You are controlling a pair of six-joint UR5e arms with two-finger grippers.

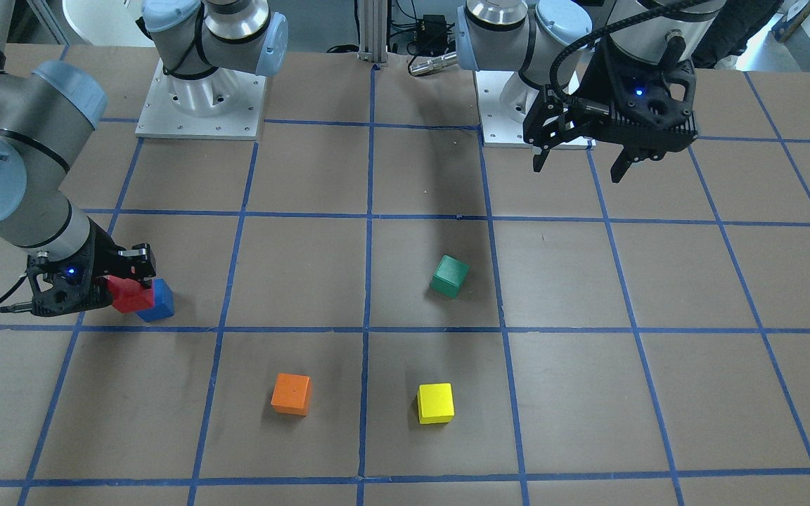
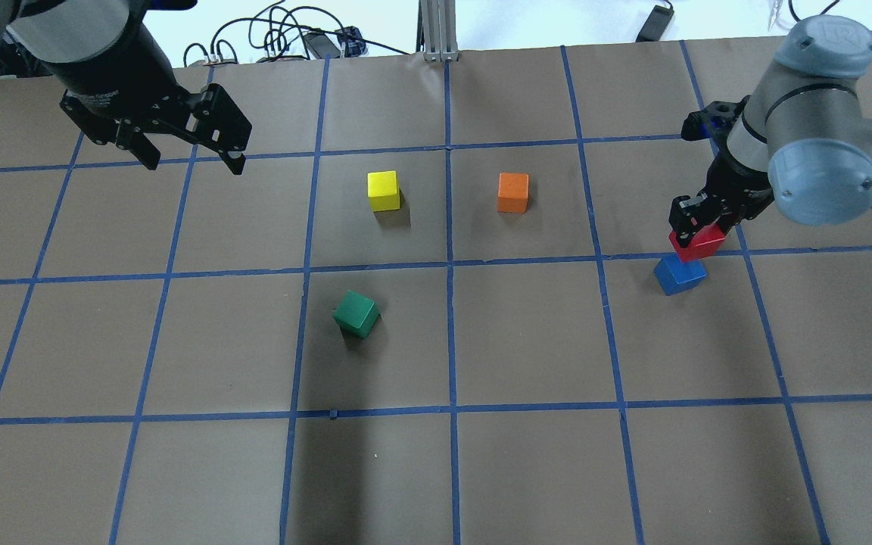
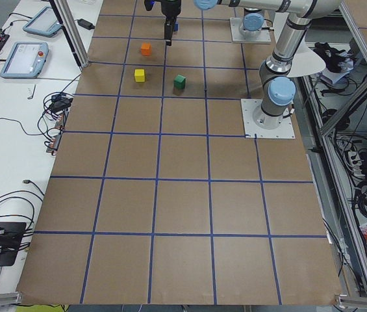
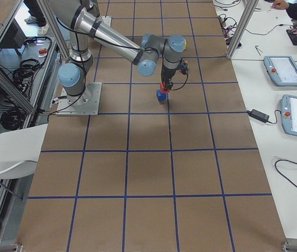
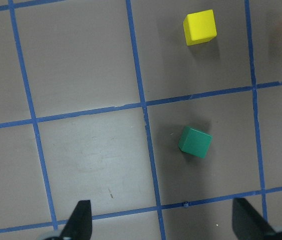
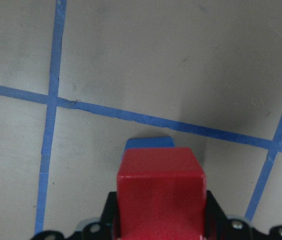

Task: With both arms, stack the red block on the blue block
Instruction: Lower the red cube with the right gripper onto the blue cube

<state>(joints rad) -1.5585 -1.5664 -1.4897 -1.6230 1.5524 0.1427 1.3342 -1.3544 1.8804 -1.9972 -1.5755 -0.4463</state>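
Note:
My right gripper (image 2: 697, 227) is shut on the red block (image 2: 697, 244) and holds it right over the blue block (image 2: 680, 274), which stands on the table at the right. In the right wrist view the red block (image 6: 160, 190) fills the space between the jaws, and only a strip of the blue block (image 6: 148, 143) shows beyond it. I cannot tell whether the two blocks touch. In the front-facing view they show as red (image 1: 131, 295) over blue (image 1: 159, 303). My left gripper (image 2: 194, 159) is open and empty, high above the far left of the table.
A green block (image 2: 356, 314) lies left of centre, turned at an angle. A yellow block (image 2: 383, 189) and an orange block (image 2: 512, 192) stand farther out near the middle. Blue tape lines grid the brown table (image 2: 527, 469).

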